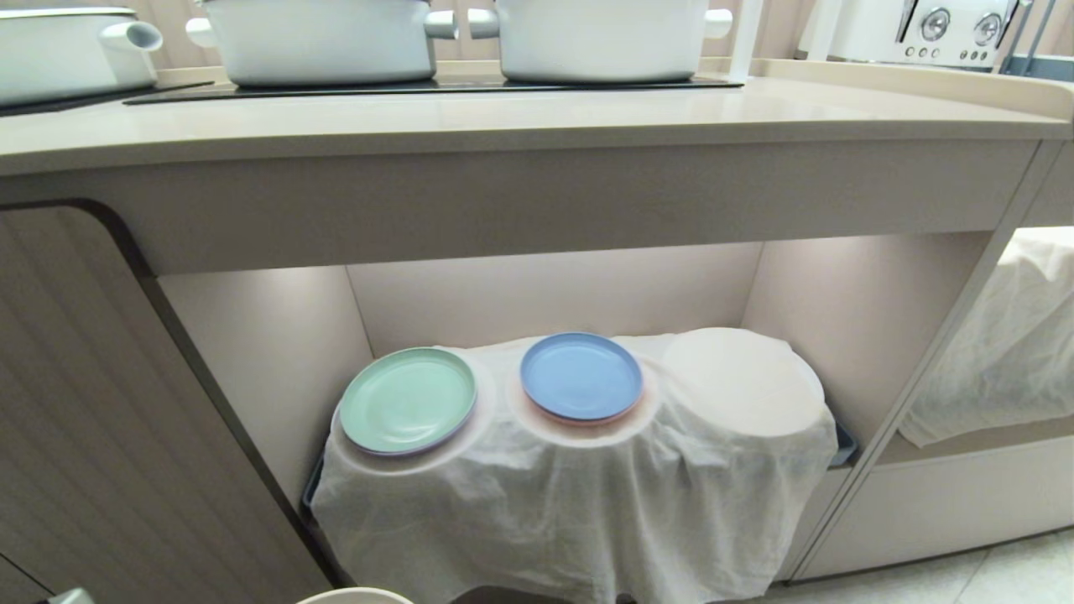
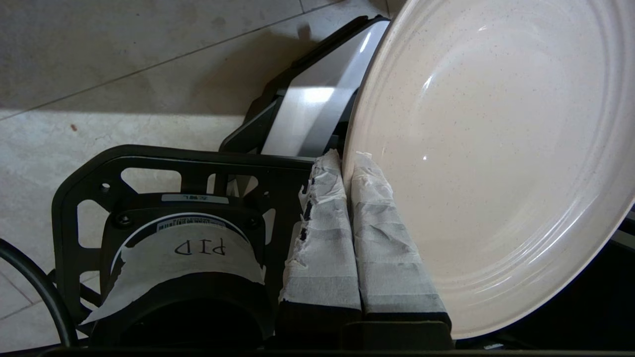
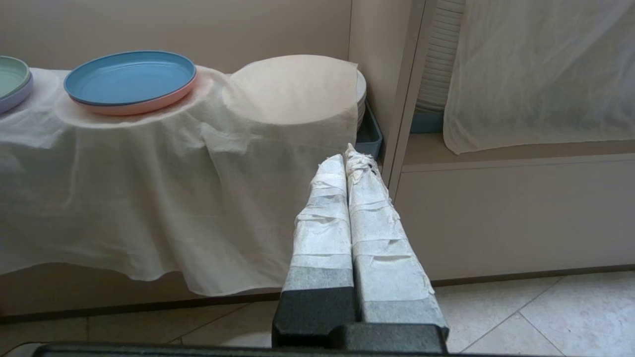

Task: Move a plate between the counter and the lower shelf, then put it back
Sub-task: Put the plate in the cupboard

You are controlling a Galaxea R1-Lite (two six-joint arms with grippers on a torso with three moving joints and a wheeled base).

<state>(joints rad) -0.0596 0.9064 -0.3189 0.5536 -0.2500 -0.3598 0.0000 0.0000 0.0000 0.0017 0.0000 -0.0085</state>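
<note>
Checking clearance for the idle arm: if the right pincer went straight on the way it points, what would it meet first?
Probably the white cloth draping the rightmost stack on the lower shelf, near the bay's right wall. The shut right pincer aims there; depth is unclear.

Soft even light, lit lower shelf (image 1: 277, 335), dim left wrist view.

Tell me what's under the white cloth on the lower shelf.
At the cloth's right edge, a stack of white plates shows, sitting in a blue-grey tray. Two more round mounds carry the green plate and blue plate; what's beneath those is covered.
</note>
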